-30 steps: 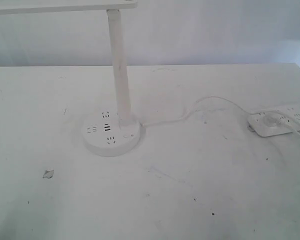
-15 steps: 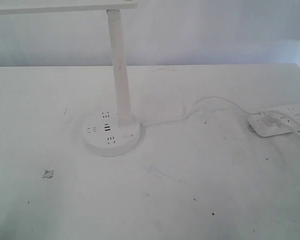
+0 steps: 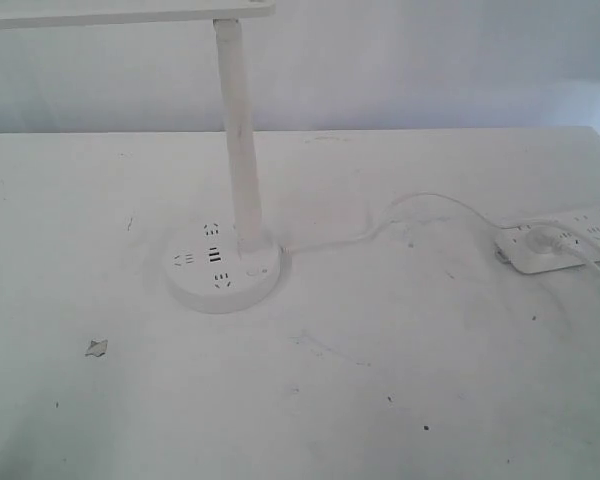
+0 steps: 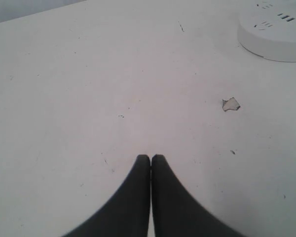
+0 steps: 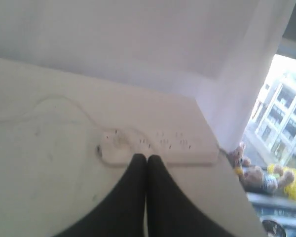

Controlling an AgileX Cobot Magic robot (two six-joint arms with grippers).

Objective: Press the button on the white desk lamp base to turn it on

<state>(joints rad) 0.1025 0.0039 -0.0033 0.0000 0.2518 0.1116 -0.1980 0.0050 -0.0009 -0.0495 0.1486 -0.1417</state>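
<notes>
Left of centre on the counter I see the white desk lamp base, the button at its right edge, well apart from my left end effector, which is pinched together with nothing between, while my right end effector, also together, hovers near the power strip.

The white desk lamp base is seen as a round, flat white disc lying level on the white table, left of centre in the exterior view. Three groups of socket holes and two dark USB slots are set into its upper face. A tall, slim white stem is mounted near the rear of the disc, leaning slightly. The button is located on the upper face, just beside the stem foot and near the right rim; it is small, round and white. In the left wrist view the base is shown only in part, being cut by the frame edge.
</notes>
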